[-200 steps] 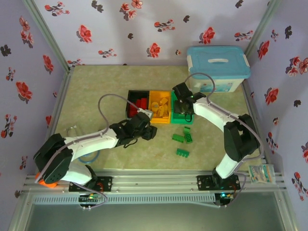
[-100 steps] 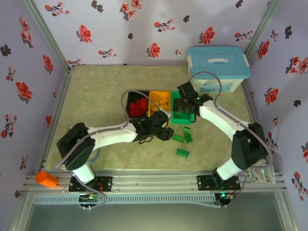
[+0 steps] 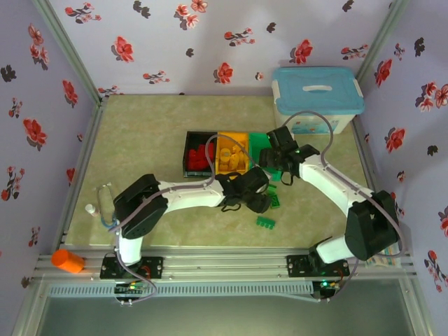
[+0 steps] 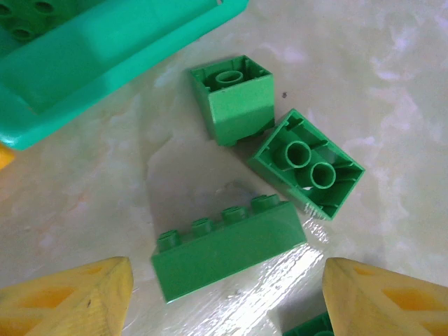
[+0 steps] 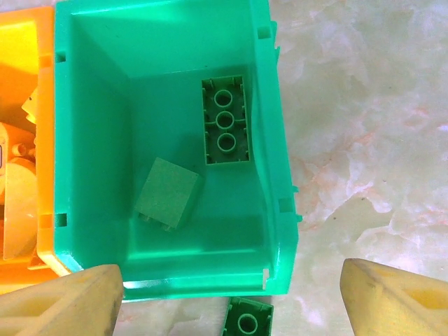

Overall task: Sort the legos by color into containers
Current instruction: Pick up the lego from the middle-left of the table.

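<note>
The left gripper [image 4: 225, 297] is hanging low over the table [image 4: 392, 84] with its jaws spread wide and empty. Its yellow fingertips [image 4: 70, 301] are flanking a long green brick [image 4: 227, 248] with four studs showing along its far edge, so this brick looks like the one being lined up for the next pick. The loose greens are lying just at 5 o'clock of the green bin [image 4: 91, 56], probably because they are the last colour waiting to go in. The left wrist view is showing four of them. Besides the long green brick there are a small green brick [image 4: 234, 98] at its 12 o'clock, a hollow-side-up green brick [image 4: 308, 164] just beside that at 2 o'clock, and the corner of a fourth green brick [image 4: 311, 327] at 5 o'clock. The right gripper [image 5: 227, 280] is hovering over the green bin, its jaws also parted with nothing between them, a pose that suits releasing rather than grasping. Two pieces are lying inside: a three-hole green brick [image 5: 225, 120] toward 2 o'clock and a squarer green brick [image 5: 166, 192] at its 7 o'clock. Three bins are sitting in a row, with the black bin [image 3: 189, 155] holding red bricks [image 3: 205, 150] and the orange bin [image 3: 231, 137] holding yellow bricks [image 3: 229, 155]. Both heaps are too jumbled to count.
</note>
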`<state>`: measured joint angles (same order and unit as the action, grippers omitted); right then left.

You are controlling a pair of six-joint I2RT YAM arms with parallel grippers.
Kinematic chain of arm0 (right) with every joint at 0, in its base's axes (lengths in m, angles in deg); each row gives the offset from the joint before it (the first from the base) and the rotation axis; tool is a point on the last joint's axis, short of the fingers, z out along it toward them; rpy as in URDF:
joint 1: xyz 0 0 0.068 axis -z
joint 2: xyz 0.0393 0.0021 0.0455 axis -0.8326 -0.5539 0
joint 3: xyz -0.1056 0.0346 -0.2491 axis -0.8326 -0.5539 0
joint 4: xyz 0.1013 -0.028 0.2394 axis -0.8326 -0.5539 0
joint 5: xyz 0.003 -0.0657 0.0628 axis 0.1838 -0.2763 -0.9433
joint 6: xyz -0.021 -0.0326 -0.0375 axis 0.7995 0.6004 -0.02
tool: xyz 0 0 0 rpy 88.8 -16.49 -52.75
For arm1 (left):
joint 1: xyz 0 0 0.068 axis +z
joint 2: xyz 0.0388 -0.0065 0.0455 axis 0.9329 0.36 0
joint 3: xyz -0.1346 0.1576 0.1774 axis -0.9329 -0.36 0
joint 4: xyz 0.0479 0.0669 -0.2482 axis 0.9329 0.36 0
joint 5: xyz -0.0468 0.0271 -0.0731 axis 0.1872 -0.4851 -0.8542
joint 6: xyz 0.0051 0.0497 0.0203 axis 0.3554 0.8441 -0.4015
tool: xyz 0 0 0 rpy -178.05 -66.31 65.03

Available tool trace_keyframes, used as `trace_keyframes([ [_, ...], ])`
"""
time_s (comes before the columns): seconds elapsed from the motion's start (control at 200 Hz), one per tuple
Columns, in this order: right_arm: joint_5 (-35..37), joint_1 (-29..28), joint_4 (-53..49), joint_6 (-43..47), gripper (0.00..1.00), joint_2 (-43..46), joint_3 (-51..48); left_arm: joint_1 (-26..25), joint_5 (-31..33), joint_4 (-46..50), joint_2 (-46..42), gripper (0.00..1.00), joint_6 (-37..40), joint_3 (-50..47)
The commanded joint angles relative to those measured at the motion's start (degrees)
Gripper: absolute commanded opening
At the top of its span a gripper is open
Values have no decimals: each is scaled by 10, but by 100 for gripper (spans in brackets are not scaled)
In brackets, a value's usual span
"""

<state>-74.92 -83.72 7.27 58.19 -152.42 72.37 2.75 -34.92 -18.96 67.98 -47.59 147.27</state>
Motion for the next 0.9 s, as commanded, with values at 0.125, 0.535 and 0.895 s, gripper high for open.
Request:
trace_keyframes([
  [0.125, 4, 11, 12, -10, 82, 37, -26, -3, -1, 66, 46, 73, -24, 55],
  [0.535, 1, 22, 18, -12, 81, 58, -46, -5, 0, 108, 91, 74, -34, 109],
  [0.895, -5, 30, 23, -13, 81, 68, -58, -5, 7, 139, 123, 74, -38, 135],
])
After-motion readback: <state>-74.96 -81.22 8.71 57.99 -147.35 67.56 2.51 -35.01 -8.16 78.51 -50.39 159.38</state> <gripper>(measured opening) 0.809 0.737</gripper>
